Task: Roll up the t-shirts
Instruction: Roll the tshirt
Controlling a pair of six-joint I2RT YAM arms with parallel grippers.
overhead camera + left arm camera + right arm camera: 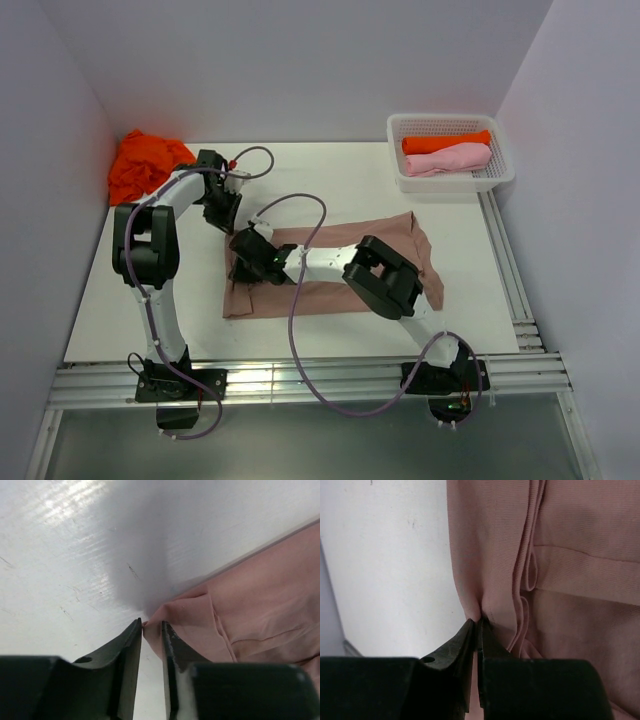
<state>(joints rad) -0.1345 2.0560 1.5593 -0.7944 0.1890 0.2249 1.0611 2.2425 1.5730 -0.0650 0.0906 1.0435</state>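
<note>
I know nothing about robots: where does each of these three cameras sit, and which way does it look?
Top external: fixed above and behind the arms, looking down at the table; both arms, left hand and right hand show.
Left wrist: on the left wrist, looking past the left hand at a corner of the pinkish-brown t-shirt.
Right wrist: on the right wrist, looking past the right hand, shut on that t-shirt's edge.
Shared: both wrist views show that t-shirt on the table.

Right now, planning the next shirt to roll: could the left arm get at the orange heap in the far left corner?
Probably yes. The orange heap lies close to the left gripper, on its own side, with nothing between them. It must first leave the corner of the pinkish-brown shirt.
</note>
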